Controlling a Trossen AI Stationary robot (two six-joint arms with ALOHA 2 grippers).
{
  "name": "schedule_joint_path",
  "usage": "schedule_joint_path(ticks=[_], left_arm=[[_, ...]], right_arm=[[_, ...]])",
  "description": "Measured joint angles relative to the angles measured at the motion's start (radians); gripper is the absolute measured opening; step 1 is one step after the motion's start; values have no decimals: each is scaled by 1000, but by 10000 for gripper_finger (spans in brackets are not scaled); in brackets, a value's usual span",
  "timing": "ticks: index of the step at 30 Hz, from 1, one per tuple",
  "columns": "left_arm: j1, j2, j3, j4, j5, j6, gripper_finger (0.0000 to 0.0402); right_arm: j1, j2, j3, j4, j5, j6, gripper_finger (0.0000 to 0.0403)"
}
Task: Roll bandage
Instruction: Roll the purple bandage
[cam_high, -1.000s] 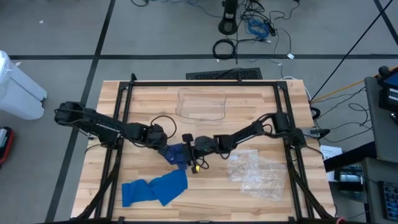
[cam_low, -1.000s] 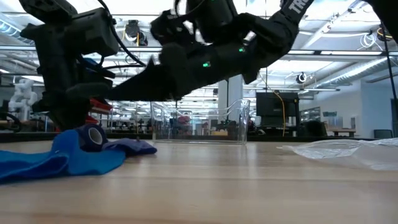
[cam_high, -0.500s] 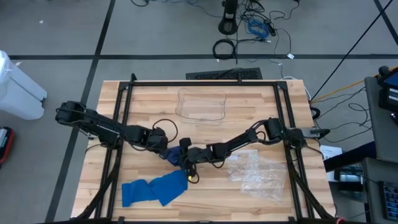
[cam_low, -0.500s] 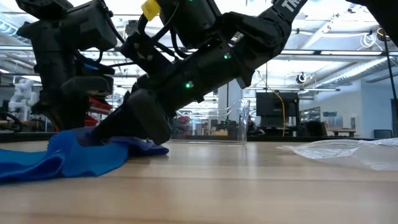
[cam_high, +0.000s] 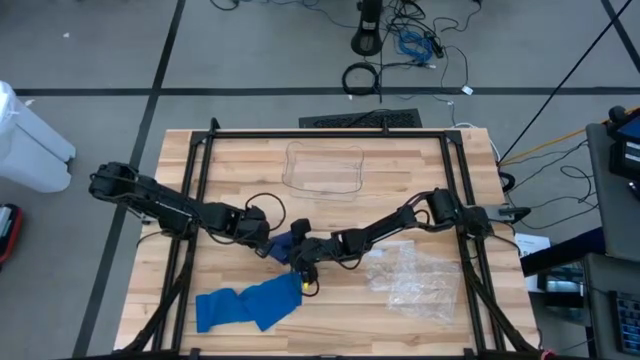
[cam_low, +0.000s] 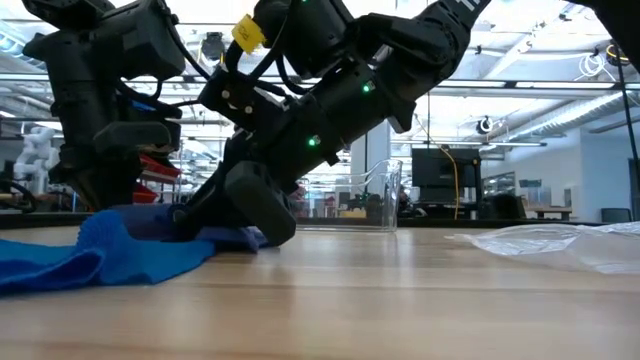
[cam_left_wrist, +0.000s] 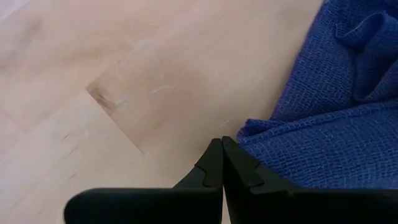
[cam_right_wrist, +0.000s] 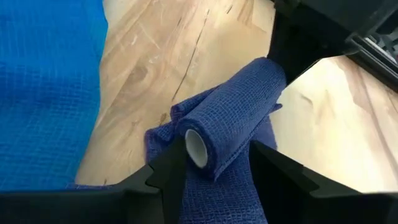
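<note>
A blue bandage lies on the wooden table. Its rolled end (cam_right_wrist: 233, 118), dark blue around a white core (cam_right_wrist: 196, 146), lies at mid-table (cam_high: 284, 244). The loose strip (cam_high: 245, 303) lies spread flat toward the near left. My right gripper (cam_right_wrist: 214, 165) is down at the table (cam_high: 297, 256), part open around the roll. My left gripper (cam_left_wrist: 222, 155) is shut, just left of the roll (cam_high: 264, 243), with its tips at the edge of the dark cloth (cam_left_wrist: 298, 143). My right gripper has the roll between its two fingers (cam_right_wrist: 171, 168), one on each side near the core end (cam_right_wrist: 217, 152). The fingers lie along the roll and slant down from the table's right. The roll rests on the bandage cloth on the table. My left gripper's shut tips stand at the cloth's edge (cam_left_wrist: 249, 132); whether they touch it, I cannot tell.
A clear plastic container (cam_high: 323, 168) stands at the far middle of the table. A crumpled clear plastic bag (cam_high: 410, 280) lies at the near right, also in the low view (cam_low: 560, 240). Black frame rails run along both sides of the table.
My right gripper has gone toward the table's left and near edge and down to the table, coming over the roll, which now sits between its fingers. The loose strip has stayed where it was.
</note>
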Motion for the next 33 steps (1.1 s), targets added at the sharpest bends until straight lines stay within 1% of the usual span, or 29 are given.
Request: schedule_joint_path(ticks=[5, 12, 18, 27, 33], left_arm=[[0, 0, 0, -1, -2, 4, 0], [0, 0, 0, -8, -10, 10, 0], [0, 0, 0, -11, -28, 31, 0], [0, 0, 0, -10, -30, 36, 0], [0, 0, 0, -8, -34, 55, 0]], right_arm=[[-2, 0, 0, -6, 6, -16, 160], [8, -33, 0, -32, 93, -62, 160], [0, -36, -1, -33, 90, -61, 160], [-2, -35, -1, -84, 105, -59, 160], [4, -64, 0, -119, 109, -44, 159]])
